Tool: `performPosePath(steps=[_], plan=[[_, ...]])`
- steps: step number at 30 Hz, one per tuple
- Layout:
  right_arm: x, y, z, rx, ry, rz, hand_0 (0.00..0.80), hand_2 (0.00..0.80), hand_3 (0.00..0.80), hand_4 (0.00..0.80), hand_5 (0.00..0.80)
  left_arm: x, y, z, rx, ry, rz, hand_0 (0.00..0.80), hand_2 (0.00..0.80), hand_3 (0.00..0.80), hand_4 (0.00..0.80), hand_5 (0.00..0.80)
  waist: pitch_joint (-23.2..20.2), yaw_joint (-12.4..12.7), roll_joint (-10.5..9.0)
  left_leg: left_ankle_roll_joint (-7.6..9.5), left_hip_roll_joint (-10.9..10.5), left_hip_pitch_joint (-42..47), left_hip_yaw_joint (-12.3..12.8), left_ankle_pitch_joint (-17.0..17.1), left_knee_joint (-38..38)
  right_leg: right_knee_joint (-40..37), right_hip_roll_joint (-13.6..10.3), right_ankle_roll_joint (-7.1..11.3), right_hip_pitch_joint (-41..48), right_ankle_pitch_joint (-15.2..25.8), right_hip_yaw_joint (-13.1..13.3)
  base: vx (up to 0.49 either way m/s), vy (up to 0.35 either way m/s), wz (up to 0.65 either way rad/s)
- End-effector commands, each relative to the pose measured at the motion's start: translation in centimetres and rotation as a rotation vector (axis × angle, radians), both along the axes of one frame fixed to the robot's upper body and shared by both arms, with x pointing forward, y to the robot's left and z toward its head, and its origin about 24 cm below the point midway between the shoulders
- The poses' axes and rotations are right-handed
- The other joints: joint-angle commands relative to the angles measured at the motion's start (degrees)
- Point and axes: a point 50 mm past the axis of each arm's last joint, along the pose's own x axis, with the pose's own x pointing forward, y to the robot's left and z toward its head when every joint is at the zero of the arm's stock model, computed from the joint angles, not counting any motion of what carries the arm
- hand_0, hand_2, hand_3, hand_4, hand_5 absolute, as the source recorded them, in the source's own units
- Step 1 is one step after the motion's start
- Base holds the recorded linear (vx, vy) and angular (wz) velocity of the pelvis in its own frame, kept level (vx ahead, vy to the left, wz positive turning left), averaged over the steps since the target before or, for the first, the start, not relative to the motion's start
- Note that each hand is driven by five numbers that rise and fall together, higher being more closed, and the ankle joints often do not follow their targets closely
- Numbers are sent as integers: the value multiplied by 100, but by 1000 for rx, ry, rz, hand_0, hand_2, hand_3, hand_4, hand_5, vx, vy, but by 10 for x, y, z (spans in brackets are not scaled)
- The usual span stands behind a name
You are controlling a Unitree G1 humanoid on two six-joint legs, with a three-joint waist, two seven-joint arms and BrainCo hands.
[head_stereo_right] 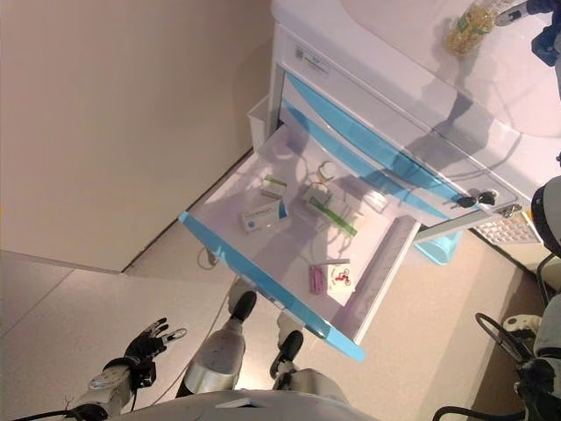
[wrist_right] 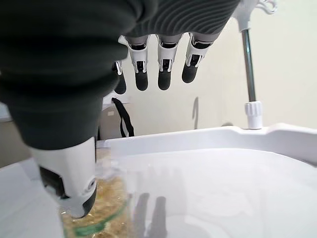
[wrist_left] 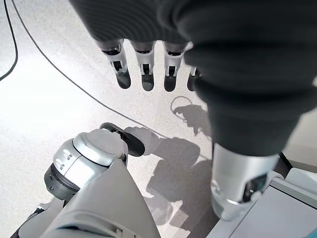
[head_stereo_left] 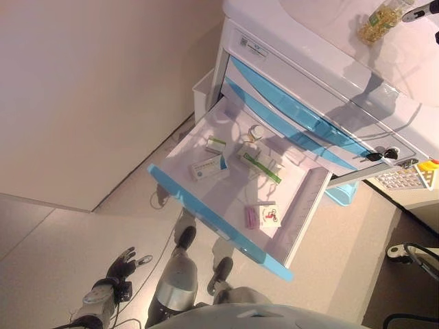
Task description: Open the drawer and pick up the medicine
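Left eye view: nearest us, our left hand (head_stereo_left: pixel 123 264) hangs low over the pale speckled floor (head_stereo_left: pixel 48 267), fingers straight and spread, holding nothing. Beyond it the white pull-out drawer with a blue front edge (head_stereo_left: pixel 206 214) stands fully open from the white and blue medical cart (head_stereo_left: pixel 322 103), its blue front running diagonally from upper left to lower right in the head views.

Inside, close to that front, lies a small pink and white medicine box (head_stereo_left: pixel 263 216), just beside the drawer's right wall. Further in, a white box with a blue mark (head_stereo_left: pixel 208 168) lies with its long axis at a clear angle to the front; a small white and green box (head_stereo_left: pixel 215 144) sits just behind it. To the right, a long white carton with a green stripe (head_stereo_left: pixel 258 163) runs at an angle towards the right wall. We see bare drawer floor between the boxes.

Farthest, on the cart's white top, our right hand (wrist_right: pixel 158 59) hovers with relaxed fingers, empty, its thumb just beside a clear jar of yellowish capsules (head_stereo_left: pixel 381 20).
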Motion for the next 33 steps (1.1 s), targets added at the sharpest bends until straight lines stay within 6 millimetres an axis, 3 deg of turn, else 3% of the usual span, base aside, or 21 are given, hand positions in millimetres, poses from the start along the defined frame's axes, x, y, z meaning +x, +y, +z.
performPosePath(steps=[1,7,11,14,18,23,29,33], plan=[[-21,-10,30,-25,-93,-9,0,0,0,0,0,-19,12,-1,29,37,9,0,0,0,0,0,-309,-68,-99,116,-181,237,-142,-733,36,158,-225,450,-8,300,-11,-29,-11,-6],[-22,-18,19,24,-74,43,0,0,0,0,0,-25,11,-4,35,85,-1,0,0,0,0,0,-516,-260,-17,150,-196,396,11,-777,4,168,-258,496,60,310,111,-33,0,-7],[-25,-22,16,59,-159,93,0,0,0,0,0,-31,7,-9,30,130,-31,0,0,0,0,0,-683,-465,77,177,-210,505,170,-832,2,174,-292,537,81,335,253,-41,10,-26],[-28,-18,12,51,-243,171,0,0,0,0,0,-34,3,-12,16,158,-45,0,0,0,0,0,-807,-698,189,213,-221,607,339,-912,5,215,-322,578,58,347,430,-75,22,-32],[-29,-6,-13,76,-305,294,0,0,0,0,0,-37,-5,-17,-4,191,-57,0,0,0,0,0,-941,-1053,337,266,-226,740,560,-1028,61,299,-347,604,25,345,748,-47,31,-43],[-37,5,-80,183,-336,435,0,0,0,0,0,-31,-18,-22,-39,186,-65,0,0,0,0,0,-1037,-1534,517,291,-182,876,828,-1102,42,333,-336,624,-7,349,1097,-43,18,-54],[-69,25,-205,456,-307,459,0,0,0,0,0,-27,-31,-25,-56,181,-93,0,0,0,0,0,-1058,-2028,624,299,-101,975,1188,-1204,2,359,-327,643,-81,338,1407,-23,-12,-43],[-90,31,-282,660,-178,403,0,0,0,0,0,-27,-40,-28,-76,175,-99,0,0,0,0,0,-1042,-2218,707,322,-95,1041,1418,-1269,2,362,-333,646,-106,322,1496,-2,23,-36]])
